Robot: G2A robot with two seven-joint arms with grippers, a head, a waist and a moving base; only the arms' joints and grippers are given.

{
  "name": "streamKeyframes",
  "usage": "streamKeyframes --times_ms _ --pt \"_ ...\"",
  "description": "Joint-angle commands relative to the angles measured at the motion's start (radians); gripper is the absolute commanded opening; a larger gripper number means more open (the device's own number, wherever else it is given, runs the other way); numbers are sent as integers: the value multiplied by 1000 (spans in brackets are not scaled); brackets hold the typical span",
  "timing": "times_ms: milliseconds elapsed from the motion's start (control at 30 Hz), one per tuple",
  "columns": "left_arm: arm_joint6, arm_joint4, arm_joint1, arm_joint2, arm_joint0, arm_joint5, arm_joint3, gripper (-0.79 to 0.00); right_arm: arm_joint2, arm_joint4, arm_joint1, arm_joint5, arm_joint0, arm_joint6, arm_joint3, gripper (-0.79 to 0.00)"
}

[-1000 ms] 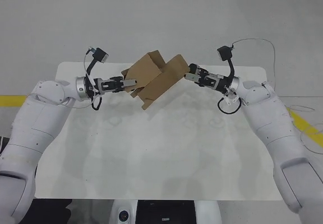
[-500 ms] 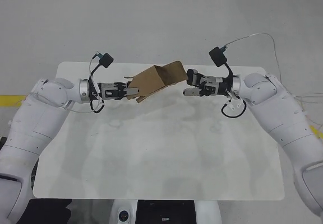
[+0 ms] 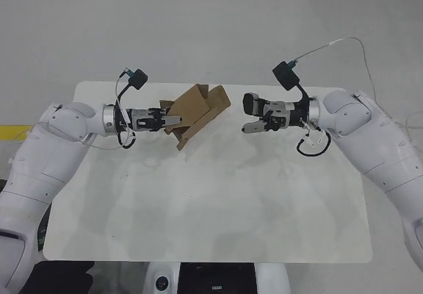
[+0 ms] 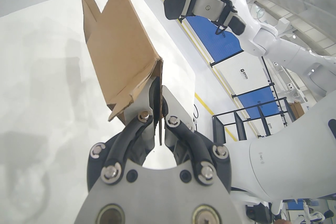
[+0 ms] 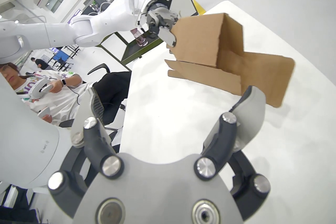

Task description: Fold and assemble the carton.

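A brown cardboard carton (image 3: 197,110), partly unfolded with its flaps loose, hangs above the far middle of the white table (image 3: 197,213). My left gripper (image 3: 170,118) is shut on one edge of it; the left wrist view shows the cardboard wall (image 4: 118,46) pinched between the jaws of my left gripper (image 4: 157,101). My right gripper (image 3: 250,115) stands open to the carton's right, a short gap away from it. In the right wrist view the carton (image 5: 204,43) shows as an open tube beyond my spread right gripper (image 5: 170,107), with the left gripper (image 5: 164,30) at its far end.
The table's near half (image 3: 211,220) is bare white surface. Its back edge (image 3: 197,83) runs just behind the carton. A thin cable (image 3: 336,45) arcs off the right arm's camera mount.
My right gripper has let go of the carton, opened and drawn back to the right. The carton has turned and dropped a little in the left gripper's hold.
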Motion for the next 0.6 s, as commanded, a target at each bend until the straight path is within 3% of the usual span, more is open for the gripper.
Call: streamKeyframes --times_ms 0,200,367,567 --pt "2 1 3 6 1 -2 -7 -785 -51 17 2 0 23 0 -12 0" --pt "4 3 6 15 3 -4 -20 -785 -103 47 2 0 53 0 -24 0" --pt "4 3 6 15 3 -4 -20 -785 -103 47 2 0 53 0 -24 -92" --pt "4 3 6 15 3 -4 -20 -785 -103 47 2 0 53 0 -24 -126"
